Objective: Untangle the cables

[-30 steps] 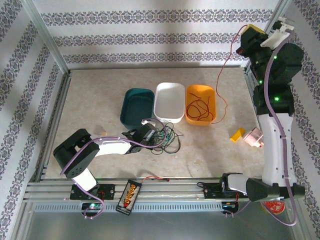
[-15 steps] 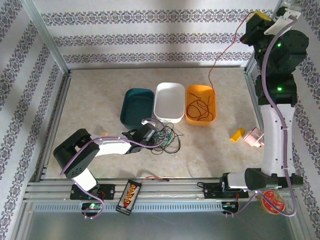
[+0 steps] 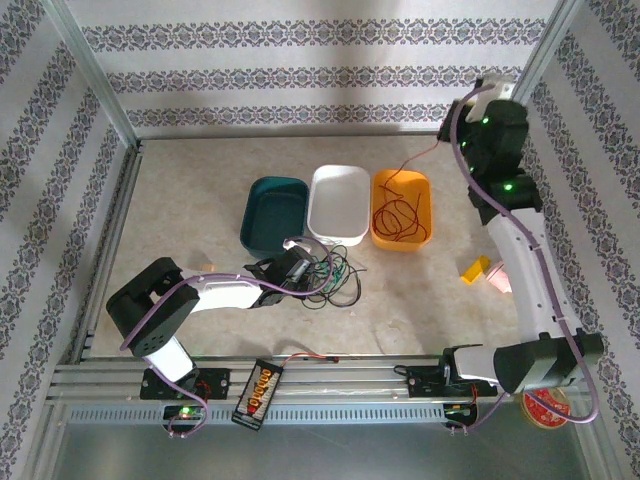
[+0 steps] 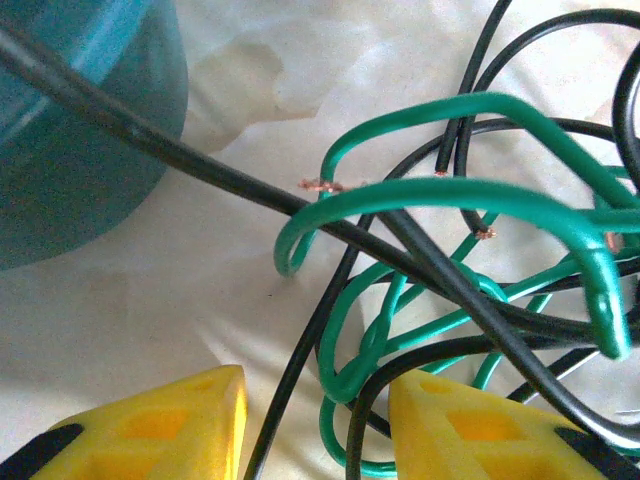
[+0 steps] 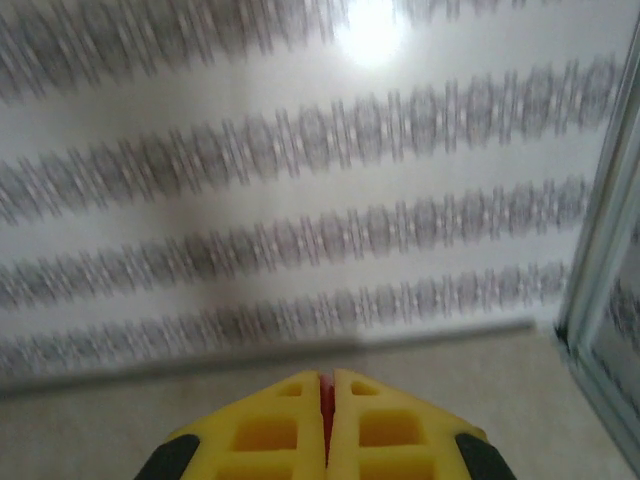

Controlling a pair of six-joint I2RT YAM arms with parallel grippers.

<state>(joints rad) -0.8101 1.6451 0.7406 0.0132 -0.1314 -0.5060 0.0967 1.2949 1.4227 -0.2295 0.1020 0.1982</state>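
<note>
Change since the earlier frames: the right arm has dropped from its high reach and folded inward. The slack red strand (image 3: 420, 157) it carries now runs a short way down to the far rim of the orange tray (image 3: 424, 205), where it previously hung long, and a second ago trailed onto the table outside the tray. The left arm and the tangle by it are unchanged.

Condition of the cables (image 3: 335, 272): green and black wires lie knotted on the table just in front of the white tray (image 3: 338, 190). The rest of the red cable (image 3: 395, 215) sits coiled inside the orange tray, well apart from the knot.

Left wrist view: the left gripper (image 4: 315, 400) stands with its fingers apart, and loops of the tangle lie between them. The green wire (image 4: 450, 195) arches over a black wire (image 4: 200, 165), and bare copper ends (image 4: 320, 185) show. The teal tray (image 4: 80, 130) is just beside the tangle.

Right wrist view: the right gripper (image 5: 327, 395) has its yellow fingers pressed together on a thin red sliver, the red cable. It faces the patterned back wall (image 5: 300, 180).
</note>
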